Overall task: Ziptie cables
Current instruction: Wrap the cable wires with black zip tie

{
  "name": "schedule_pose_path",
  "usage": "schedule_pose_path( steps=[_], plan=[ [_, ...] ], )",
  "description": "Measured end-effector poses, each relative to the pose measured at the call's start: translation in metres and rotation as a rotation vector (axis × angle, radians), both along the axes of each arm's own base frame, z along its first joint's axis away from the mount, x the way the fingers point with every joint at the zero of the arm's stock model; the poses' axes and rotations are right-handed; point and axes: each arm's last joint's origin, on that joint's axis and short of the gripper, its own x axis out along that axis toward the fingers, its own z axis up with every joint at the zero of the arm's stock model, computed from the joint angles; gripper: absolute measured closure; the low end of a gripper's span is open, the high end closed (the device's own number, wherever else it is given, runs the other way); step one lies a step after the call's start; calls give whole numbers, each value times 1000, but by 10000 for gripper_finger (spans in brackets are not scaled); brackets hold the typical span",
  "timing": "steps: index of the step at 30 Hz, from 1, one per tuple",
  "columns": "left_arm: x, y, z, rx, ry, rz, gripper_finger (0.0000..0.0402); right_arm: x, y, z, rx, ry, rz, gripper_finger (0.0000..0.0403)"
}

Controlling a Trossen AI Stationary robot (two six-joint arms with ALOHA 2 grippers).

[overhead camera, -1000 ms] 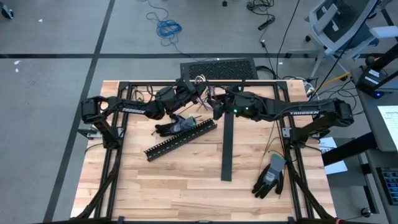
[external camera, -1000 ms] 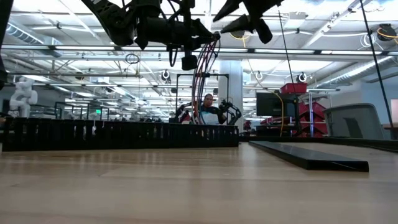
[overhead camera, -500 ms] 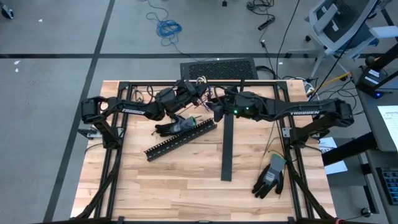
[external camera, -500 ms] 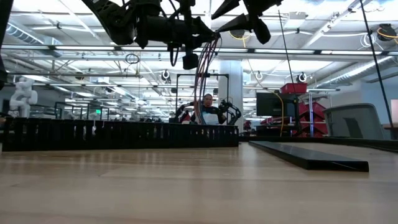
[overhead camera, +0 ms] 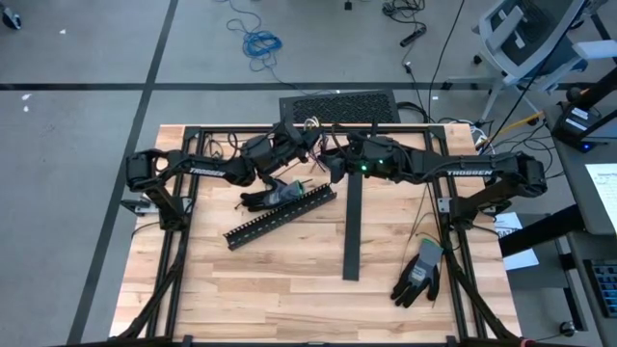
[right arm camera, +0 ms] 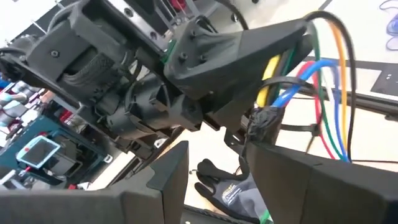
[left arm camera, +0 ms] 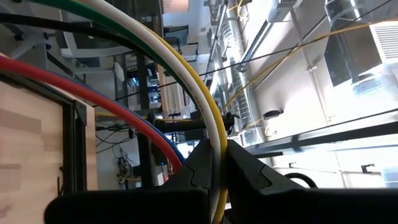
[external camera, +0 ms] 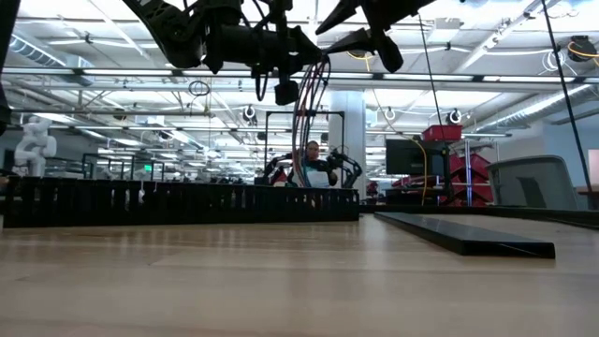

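A: High view first: both arms meet over the far edge of the desk [overhead camera: 289, 280], with the cables [overhead camera: 310, 126] lifted off the wood between them. Where exactly is the bundle held?

B: The left claw [left arm camera: 216, 163] is clamped on the cables; in the left wrist view its two fingers pinch the white and yellow strands, with red and green arcing past. From the low view the bundle [external camera: 304, 122] hangs down in a loop from that grip, clear of the desk.

A: And the right claw [right arm camera: 214, 155]?

B: Its fingers stand apart, just beside the left one, facing a black wrap on the wires that may be the ziptie [right arm camera: 261, 121]; I can't be sure from this angle. It holds nothing that I can see.

A: So the step looks like getting hold of the tie's tail. How to do it well?

B: Keep the left grip steady so the strands stay bunched, bring the right fingers squarely around the tail alone, and pull along the tie's line, not across it. The black slotted duct [overhead camera: 280, 214] and gloves [overhead camera: 419, 273] lie well apart, so nothing crowds the move
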Motion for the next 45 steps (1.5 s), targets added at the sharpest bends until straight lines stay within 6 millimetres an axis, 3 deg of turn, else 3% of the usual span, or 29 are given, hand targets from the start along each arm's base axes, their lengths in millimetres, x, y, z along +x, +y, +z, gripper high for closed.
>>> schedule_pose_path(
  steps=[8,20,29,37,45],
  plan=[
    [0,-3,4,17,-36,-35,374,-4,-7,-8,60,58,-61,243],
    [1,-5,4,16,-30,-41,374,-2,-7,-1,46,-9,-60,245],
    [2,-6,3,12,-24,-34,374,-2,-6,-1,51,-8,-49,295],
    [1,-5,3,32,-12,7,374,-1,-4,-2,60,-6,-15,369],
    [0,-3,5,35,-25,14,374,-5,-3,3,44,-6,20,374]
  ],
)
